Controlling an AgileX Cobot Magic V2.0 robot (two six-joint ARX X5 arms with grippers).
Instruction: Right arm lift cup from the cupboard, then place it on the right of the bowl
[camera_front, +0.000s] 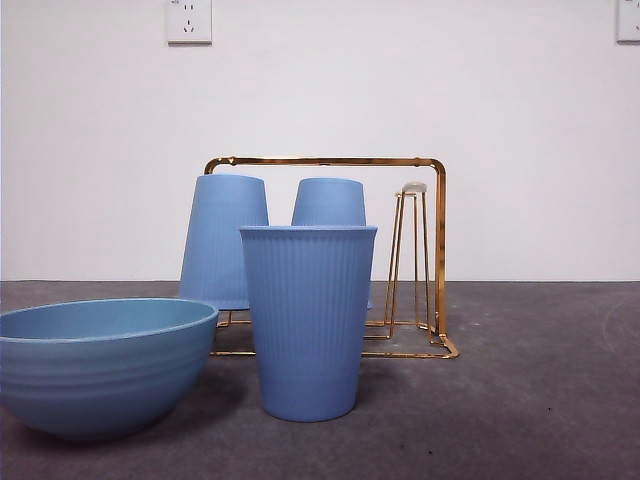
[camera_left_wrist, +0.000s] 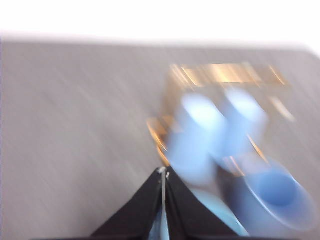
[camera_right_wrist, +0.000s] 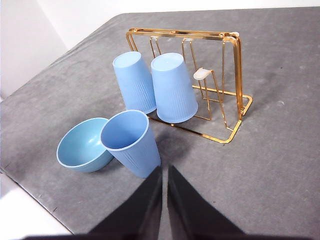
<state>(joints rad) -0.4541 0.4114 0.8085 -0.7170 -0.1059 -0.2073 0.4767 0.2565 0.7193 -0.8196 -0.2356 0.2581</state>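
Note:
A tall ribbed blue cup (camera_front: 308, 320) (camera_right_wrist: 131, 142) stands upright on the grey table, just right of the wide blue bowl (camera_front: 100, 365) (camera_right_wrist: 82, 145) and close beside it. Behind them is the gold wire cupboard (camera_front: 440, 250) (camera_right_wrist: 235, 65), holding two more blue cups upside down (camera_front: 224, 240) (camera_front: 329, 203). My right gripper (camera_right_wrist: 164, 170) is shut and empty, hanging above the table well back from the upright cup. My left gripper (camera_left_wrist: 164, 172) is shut and holds nothing. Its view is smeared by motion, showing the cupboard (camera_left_wrist: 225, 72) and the upright cup (camera_left_wrist: 277, 195) as blurs. Neither gripper appears in the front view.
One bare peg with a pale cap (camera_front: 413, 188) (camera_right_wrist: 201, 74) stands at the rack's right end. Open grey table (camera_front: 540, 400) lies to the right of the cup and rack. A white wall rises behind, and the table edge (camera_right_wrist: 30, 192) runs near the bowl.

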